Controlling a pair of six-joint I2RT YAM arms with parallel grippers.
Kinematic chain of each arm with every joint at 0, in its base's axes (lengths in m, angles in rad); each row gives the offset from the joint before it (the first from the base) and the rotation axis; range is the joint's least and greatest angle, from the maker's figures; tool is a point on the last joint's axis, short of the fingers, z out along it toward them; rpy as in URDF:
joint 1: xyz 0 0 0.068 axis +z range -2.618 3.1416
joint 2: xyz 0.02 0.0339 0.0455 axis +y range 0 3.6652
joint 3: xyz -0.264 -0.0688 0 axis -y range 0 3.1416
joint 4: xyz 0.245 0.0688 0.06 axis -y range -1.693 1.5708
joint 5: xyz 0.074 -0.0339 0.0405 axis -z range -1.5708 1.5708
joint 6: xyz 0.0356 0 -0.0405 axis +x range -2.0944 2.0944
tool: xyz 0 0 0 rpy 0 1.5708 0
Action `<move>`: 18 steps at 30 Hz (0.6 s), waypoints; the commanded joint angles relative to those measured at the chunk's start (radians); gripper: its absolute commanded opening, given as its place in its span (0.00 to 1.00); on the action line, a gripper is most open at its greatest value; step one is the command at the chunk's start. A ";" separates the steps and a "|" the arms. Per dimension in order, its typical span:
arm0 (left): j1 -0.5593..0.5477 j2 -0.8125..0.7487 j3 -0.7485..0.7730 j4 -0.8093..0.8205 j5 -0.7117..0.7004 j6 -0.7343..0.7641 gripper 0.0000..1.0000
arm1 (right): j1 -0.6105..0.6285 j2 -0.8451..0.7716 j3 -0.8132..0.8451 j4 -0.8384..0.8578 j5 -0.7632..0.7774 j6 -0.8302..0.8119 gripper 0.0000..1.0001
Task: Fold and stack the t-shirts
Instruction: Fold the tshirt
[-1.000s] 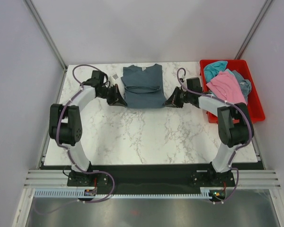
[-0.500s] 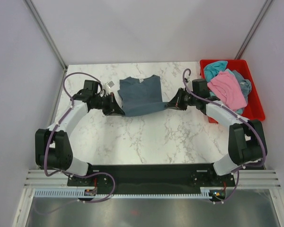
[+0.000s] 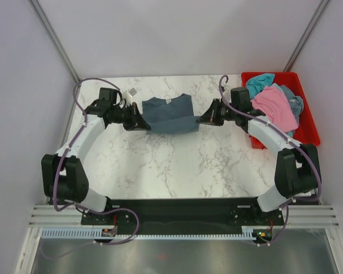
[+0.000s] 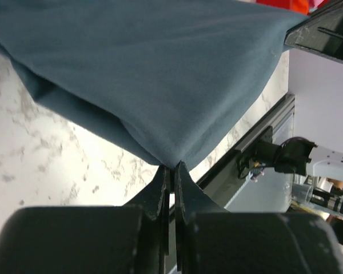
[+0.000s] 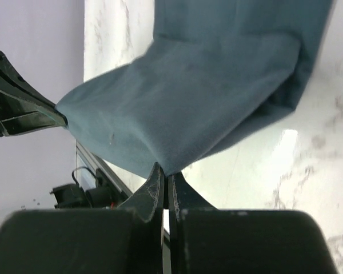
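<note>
Risk, principal: cloth slipping out of either pinch. Each grip takes only a thin corner of hem, so an uneven pull between the arms could tug it free and drop the fold crooked

Risk, second: the sagging middle span dragging on the white marble-pattern tabletop (image 3: 177, 165) and bunching the layer beneath, should the carried edge travel too low

Item: large dark slate-blue soft cloth t-shirt (image 3: 170, 114), on the tabletop to the left of the red plastic bin (image 3: 310, 127) and apart from it. The collar end with its small white tag lies flat. The near hem is lifted and stretched between the arms, drooping at centre, partway over the body. Cloth is smooth with few creases

Holding gear: left gripper (image 4: 170, 170), black, two-finger, at the shirt's side away from the bin, jaws pressed together on one hem corner; right gripper (image 5: 163, 172), same make, at the side toward the bin, likewise clamped on the opposite corner

Further stock: pink t-shirt (image 3: 272, 105) and teal t-shirt (image 3: 260, 81), heaped unfolded inside the bin
</note>
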 commanded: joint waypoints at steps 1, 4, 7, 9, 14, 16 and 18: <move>0.005 0.061 0.161 0.008 -0.001 0.007 0.02 | -0.005 0.076 0.142 0.053 0.014 -0.041 0.00; 0.005 0.121 0.233 -0.021 -0.088 0.074 0.02 | -0.005 0.159 0.237 0.055 0.017 -0.064 0.00; 0.005 0.173 0.276 -0.025 -0.115 0.092 0.02 | -0.006 0.245 0.317 0.069 0.019 -0.066 0.00; 0.005 0.217 0.295 -0.022 -0.118 0.096 0.02 | -0.005 0.287 0.355 0.081 0.019 -0.063 0.00; 0.005 0.330 0.391 -0.003 -0.181 0.125 0.02 | -0.005 0.428 0.484 0.098 0.023 -0.061 0.00; 0.005 0.392 0.449 0.008 -0.194 0.129 0.02 | -0.005 0.489 0.532 0.110 0.023 -0.061 0.00; 0.005 0.437 0.495 0.018 -0.211 0.139 0.02 | -0.005 0.547 0.582 0.118 0.026 -0.058 0.00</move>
